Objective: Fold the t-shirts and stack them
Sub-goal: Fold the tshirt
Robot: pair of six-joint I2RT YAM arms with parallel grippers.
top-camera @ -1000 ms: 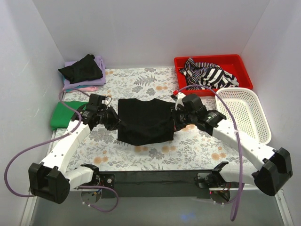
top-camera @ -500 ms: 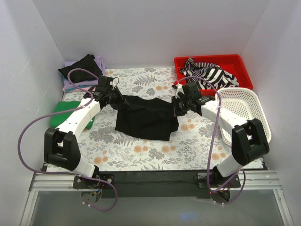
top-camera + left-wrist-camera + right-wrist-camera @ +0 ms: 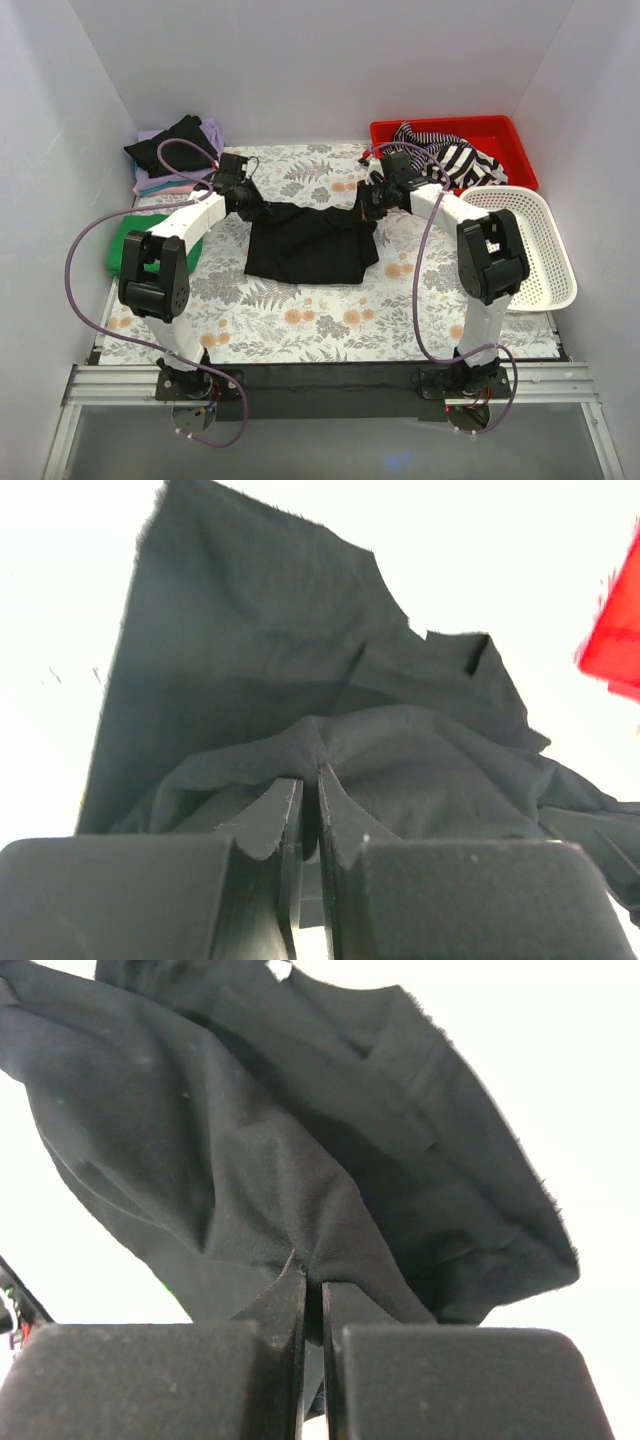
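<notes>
A black t-shirt (image 3: 308, 245) lies partly on the floral table covering, its lifted edge stretched between my two grippers over the part that lies there. My left gripper (image 3: 262, 210) is shut on its left top corner; the wrist view shows black cloth (image 3: 300, 680) pinched between the jaws of that gripper (image 3: 310, 772). My right gripper (image 3: 366, 210) is shut on the right top corner, with cloth (image 3: 280, 1130) bunched at its tips (image 3: 312, 1272). A stack of folded shirts (image 3: 178, 152), black on lilac and pink, sits at the back left. A green shirt (image 3: 135, 240) lies left. A striped shirt (image 3: 440, 155) fills the red bin.
The red bin (image 3: 495, 130) stands at the back right, with a white mesh basket (image 3: 530, 250) in front of it along the right edge. White walls close in the back and both sides. The floral table covering (image 3: 330, 320) lies bare in front of the shirt.
Both grippers have carried the black shirt's top edge away from the arm bases toward the back, and the arms are stretched out. The shirt is now being folded over toward the back.
</notes>
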